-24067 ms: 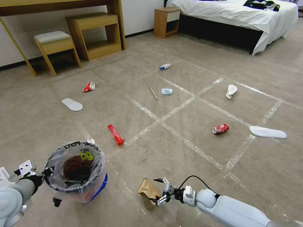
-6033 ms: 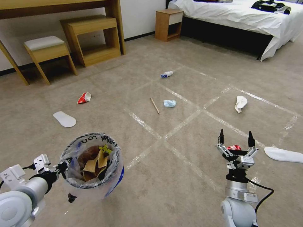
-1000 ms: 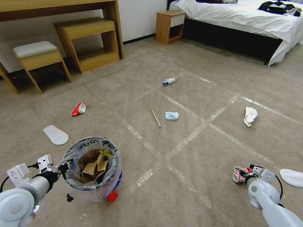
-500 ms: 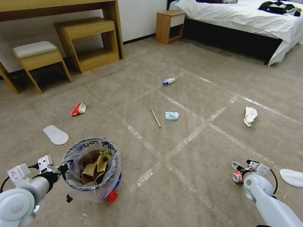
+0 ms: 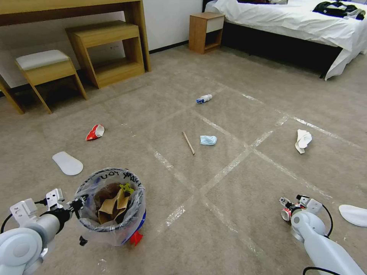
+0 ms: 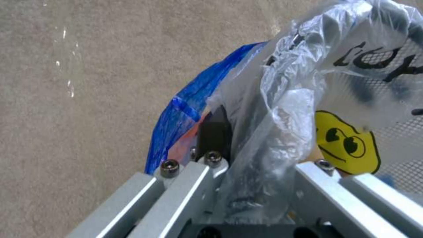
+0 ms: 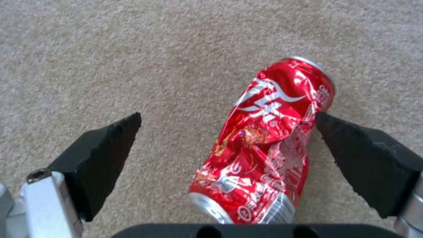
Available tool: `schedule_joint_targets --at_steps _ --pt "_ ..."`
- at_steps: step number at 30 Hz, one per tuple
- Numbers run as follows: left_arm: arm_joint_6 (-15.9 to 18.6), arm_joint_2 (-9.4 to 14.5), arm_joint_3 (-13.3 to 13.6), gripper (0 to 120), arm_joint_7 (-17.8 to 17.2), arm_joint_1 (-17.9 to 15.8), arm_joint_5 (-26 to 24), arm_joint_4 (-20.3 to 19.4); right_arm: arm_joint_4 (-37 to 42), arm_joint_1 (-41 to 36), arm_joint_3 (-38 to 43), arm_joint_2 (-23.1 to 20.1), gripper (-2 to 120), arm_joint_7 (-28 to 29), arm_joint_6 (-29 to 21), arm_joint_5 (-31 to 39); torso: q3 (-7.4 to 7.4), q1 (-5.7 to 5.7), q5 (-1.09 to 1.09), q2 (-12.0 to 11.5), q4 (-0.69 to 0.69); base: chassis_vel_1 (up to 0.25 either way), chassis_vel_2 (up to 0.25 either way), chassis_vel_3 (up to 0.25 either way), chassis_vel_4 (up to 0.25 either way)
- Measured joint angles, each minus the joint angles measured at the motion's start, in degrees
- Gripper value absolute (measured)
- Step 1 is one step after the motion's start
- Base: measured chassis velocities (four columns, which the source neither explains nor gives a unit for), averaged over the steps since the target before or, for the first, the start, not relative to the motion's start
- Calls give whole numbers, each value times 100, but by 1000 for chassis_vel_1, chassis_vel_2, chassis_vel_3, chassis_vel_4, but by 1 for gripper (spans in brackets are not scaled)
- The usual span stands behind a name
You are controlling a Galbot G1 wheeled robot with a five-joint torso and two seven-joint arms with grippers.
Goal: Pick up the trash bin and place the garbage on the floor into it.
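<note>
In the head view the left tool (image 5: 72, 204) grips the rim of the trash bin (image 5: 111, 206), which holds a crumpled brown paper bag (image 5: 111, 202). The right tool (image 5: 294, 204) is low over the floor (image 5: 229, 114) at the crushed red can (image 5: 286, 214). The wooden stick (image 5: 188, 143), light-blue mask (image 5: 208, 140), white tissue (image 5: 302, 140), bottle (image 5: 203, 99) and red wrapper (image 5: 95, 132) lie scattered on the carpet.

In the left wrist view the left tool (image 6: 247, 178) is clamped on the bin's plastic-lined rim (image 6: 282, 109).

In the right wrist view the right tool (image 7: 227, 132) is spread wide; the can (image 7: 264, 142) lies between its fingertips (image 7: 108, 145), touching one and clear of the other.
</note>
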Motion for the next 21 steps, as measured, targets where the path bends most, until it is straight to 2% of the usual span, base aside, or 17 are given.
schedule_joint_targets --at_steps 21 --pt "0 -3 -11 0 10 39 3 -45 -498 100 39 48 100 -98 92 -102 0 0 0 0 0 0 0 0 0"
